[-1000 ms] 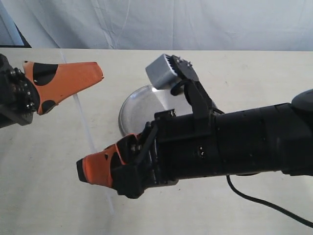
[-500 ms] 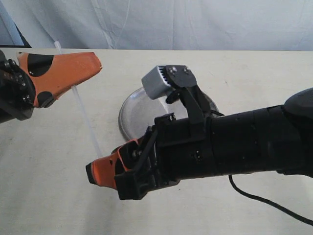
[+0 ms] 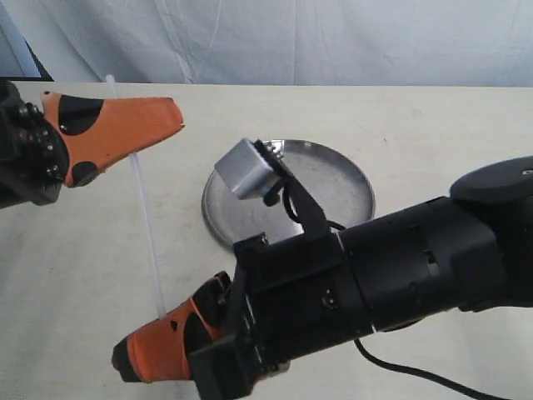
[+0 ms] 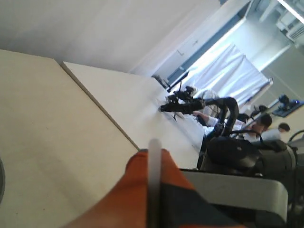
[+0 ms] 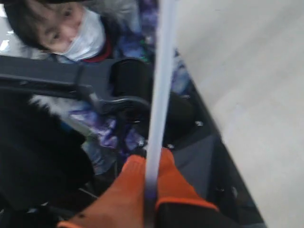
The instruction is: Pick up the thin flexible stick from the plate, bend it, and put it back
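Note:
The thin flexible stick (image 3: 146,223), a white translucent strip, hangs in the air left of the plate (image 3: 333,185), nearly straight. My left gripper (image 3: 171,115) is shut on its upper part, and the stick's tip pokes out above the orange fingers (image 3: 117,125). My right gripper (image 3: 125,362) is shut on its lower end, low at the front. In the left wrist view the stick (image 4: 153,180) runs between the closed fingers (image 4: 128,199). The right wrist view shows the stick (image 5: 159,95) rising from the closed orange fingertips (image 5: 180,185). The steel plate lies bare on the table.
The beige table (image 3: 433,125) has a white curtain (image 3: 333,42) behind it. My bulky black right arm (image 3: 391,275) crosses the front right, with its grey wrist camera (image 3: 241,179) over the plate's left rim. A black cable (image 3: 400,375) trails at the front.
My right gripper has moved toward the front left, drawing the stick out longer and straighter. The left gripper stayed near its place. More of the plate now shows.

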Robot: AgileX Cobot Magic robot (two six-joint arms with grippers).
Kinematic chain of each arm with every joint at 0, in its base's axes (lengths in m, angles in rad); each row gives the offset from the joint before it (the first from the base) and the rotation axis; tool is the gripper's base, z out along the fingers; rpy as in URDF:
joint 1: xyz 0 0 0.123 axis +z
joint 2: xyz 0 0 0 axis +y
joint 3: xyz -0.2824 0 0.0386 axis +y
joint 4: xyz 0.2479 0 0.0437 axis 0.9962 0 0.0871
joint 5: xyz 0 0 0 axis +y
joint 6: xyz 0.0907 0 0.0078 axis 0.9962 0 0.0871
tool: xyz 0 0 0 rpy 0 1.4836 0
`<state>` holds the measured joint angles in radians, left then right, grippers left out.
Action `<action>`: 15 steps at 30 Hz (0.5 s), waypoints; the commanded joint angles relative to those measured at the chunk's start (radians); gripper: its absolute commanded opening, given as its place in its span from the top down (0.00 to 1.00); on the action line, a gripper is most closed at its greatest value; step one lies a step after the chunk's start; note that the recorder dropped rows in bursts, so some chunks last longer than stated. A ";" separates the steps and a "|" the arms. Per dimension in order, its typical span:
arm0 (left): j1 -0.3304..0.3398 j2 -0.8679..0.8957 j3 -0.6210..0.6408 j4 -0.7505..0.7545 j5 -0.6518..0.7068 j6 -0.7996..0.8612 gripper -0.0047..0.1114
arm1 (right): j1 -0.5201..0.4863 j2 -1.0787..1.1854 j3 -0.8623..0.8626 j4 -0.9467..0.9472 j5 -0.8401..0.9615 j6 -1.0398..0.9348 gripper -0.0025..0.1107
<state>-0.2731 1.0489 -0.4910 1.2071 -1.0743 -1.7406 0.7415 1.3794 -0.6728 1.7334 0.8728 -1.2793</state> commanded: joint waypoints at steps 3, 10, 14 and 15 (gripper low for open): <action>-0.155 0.029 -0.157 0.263 0.135 -0.036 0.96 | -0.002 -0.154 -0.001 -0.005 -0.055 0.030 0.99; -0.241 0.088 -0.215 0.345 0.292 -0.054 0.96 | -0.002 -0.364 -0.001 -0.275 -0.304 0.270 0.99; -0.320 0.126 -0.220 0.312 0.267 -0.054 0.96 | -0.002 -0.410 -0.001 -0.379 -0.423 0.351 0.99; -0.341 0.128 -0.222 0.292 0.263 -0.054 0.96 | -0.002 -0.408 -0.001 -0.426 -0.434 0.390 0.99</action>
<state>-0.5553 1.1629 -0.7123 1.4764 -0.7446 -1.8021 0.7451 0.9842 -0.6682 1.3718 0.5710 -0.9548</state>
